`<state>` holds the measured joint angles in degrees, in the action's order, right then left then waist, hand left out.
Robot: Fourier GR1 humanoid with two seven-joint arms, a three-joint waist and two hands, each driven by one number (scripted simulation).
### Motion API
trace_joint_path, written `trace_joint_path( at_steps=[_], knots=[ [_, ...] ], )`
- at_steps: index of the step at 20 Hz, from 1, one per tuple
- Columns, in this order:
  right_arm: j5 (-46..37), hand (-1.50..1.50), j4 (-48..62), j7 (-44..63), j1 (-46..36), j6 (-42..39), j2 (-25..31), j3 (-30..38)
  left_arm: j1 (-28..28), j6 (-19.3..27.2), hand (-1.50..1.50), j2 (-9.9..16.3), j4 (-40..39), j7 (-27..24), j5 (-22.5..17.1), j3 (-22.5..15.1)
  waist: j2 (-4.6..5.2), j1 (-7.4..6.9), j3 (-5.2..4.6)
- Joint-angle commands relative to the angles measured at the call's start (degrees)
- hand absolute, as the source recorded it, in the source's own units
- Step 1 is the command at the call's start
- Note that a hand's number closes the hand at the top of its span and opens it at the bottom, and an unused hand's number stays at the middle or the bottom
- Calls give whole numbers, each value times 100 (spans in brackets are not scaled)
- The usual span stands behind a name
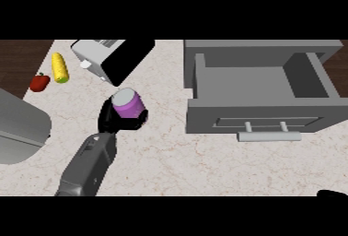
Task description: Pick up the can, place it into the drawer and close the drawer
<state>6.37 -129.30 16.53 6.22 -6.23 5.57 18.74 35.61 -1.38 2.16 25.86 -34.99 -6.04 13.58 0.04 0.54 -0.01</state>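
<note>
Counter [204, 161]: 1 open drawer [262, 83] at right far edge; 1 toaster [112, 57] at far edge. Left robot hand [115, 117] grasping 1 purple can [128, 103], mid-counter. 1 corn cob [60, 67], 1 red pepper [39, 82], far-left corner.

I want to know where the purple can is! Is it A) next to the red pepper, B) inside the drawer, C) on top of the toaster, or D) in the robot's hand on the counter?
D: the left hand curls round the purple can on the counter, while the open drawer holds nothing.
</note>
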Motion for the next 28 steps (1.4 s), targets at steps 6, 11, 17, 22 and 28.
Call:
trace_joint_path(
  at_steps=[6,11,17,22,28],
  knots=[
    [-13,-150,-61,353,-251,164,107,113,843,550,150,-158,1398,1689,130,-531,-36,-78,7],
    [-347,-150,-22,-51,-30,145,-194,-186,925,970,150,-213,2422,2713,-288,-1284,-35,-59,5],
    [-367,-150,-116,79,-61,121,-144,-229,1388,1494,150,-215,3258,3749,-602,-1707,-24,-27,3],
    [-277,-150,6,9,-74,70,-100,-135,2376,2121,150,-215,2907,4140,-434,-1955,-3,45,5],
    [-226,-150,-71,351,-375,230,-5,-77,3407,2364,150,-215,2671,5051,-412,-2054,-3,25,4]
  ],
)
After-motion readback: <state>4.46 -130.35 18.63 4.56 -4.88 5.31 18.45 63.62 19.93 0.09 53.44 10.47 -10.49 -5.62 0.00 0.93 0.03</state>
